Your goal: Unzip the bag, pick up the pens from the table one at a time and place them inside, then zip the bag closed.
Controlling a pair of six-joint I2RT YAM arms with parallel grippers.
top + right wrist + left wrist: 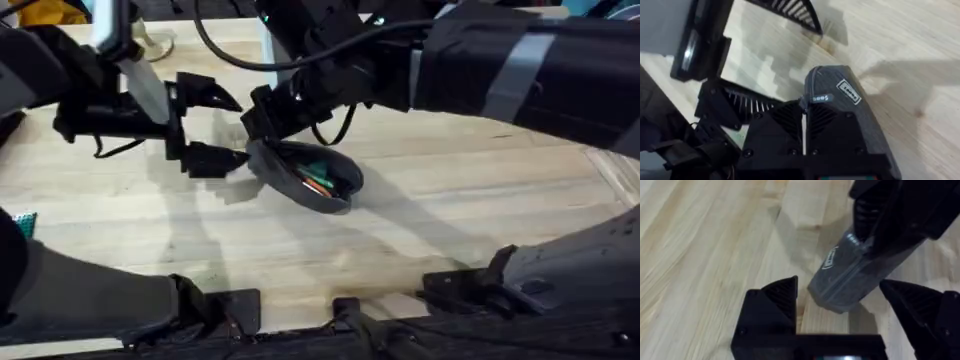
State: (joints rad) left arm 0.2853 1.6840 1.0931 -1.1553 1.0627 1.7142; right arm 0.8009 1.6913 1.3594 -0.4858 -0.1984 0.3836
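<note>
The grey bag [335, 195] is held tilted above the middle of the table [470, 190], its mouth gaping. Inside it I see orange-red and teal pens [317, 180]. My right gripper [263, 122] reaches across from the right and is shut on the bag's left end; in the right wrist view this gripper [803, 120] pinches the labelled fabric end of the bag [840, 92]. My left gripper [238, 130] stands open just left of that end. In the left wrist view the bag's end [840, 282] sits between the spread fingers of the left gripper [840, 295], not touching them.
A small teal object [22, 222] lies at the table's left edge. A white upright part [140, 70] stands at the back left. Bare wood stretches to the right and front of the bag.
</note>
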